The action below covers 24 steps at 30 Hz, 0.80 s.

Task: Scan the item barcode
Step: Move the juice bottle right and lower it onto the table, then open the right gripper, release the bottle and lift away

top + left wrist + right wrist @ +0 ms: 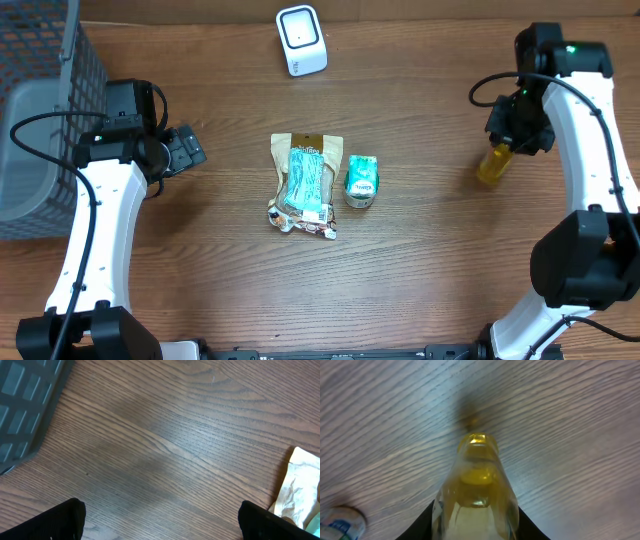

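scanning from the left: your left gripper (188,150) was spread wide and held nothing. its fingers (65,520) sat well above bare table (165,435), near the grey basket (85,70). a careless swing from there could've clipped the basket or shoved the snack bag (305,185), whose corner showed at the edge of the left wrist view.

bigger risk was on the right. your right gripper (512,135) was part-closed around the yellow bottle (491,165), gripping one end with the cap end poking out past the fingers. the bottle looked lifted off the table, hard to be sure. it's smooth clear plastic with liquid inside, so my guess was it could twist or slip if you swung fast toward the scanner (301,40). no barcode showed in any view, so you might've presented the wrong face and got no read.

around it: basket far left, scanner at the top edge, well apart from the bottle. the bag and a small green tub (361,181) sat just beside each other mid-table. neither lay on the line from bottle to scanner, so nothing seemed to block you. only a low, wide pass risked hitting the tub.
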### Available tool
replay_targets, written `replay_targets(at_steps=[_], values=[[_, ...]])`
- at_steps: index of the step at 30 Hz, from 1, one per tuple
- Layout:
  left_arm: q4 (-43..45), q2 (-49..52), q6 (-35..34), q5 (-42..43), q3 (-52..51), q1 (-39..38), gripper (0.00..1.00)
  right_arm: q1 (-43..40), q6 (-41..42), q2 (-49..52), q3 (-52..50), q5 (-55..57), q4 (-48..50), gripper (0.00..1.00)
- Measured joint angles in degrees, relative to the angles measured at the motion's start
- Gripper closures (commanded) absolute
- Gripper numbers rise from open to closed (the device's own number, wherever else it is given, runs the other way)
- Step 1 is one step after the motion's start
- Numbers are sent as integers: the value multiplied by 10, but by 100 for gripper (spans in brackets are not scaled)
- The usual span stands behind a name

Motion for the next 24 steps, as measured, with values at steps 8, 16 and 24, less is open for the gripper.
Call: replay_targets(at_steps=[8,16,24], values=[[0,0,0,0,0,0,1,0,1,0,-52,0,48,75],[0,0,0,0,0,0,1,0,4,0,-59,1,54,28],[0,0,0,0,0,0,0,0,1,0,-60,0,56,15]])
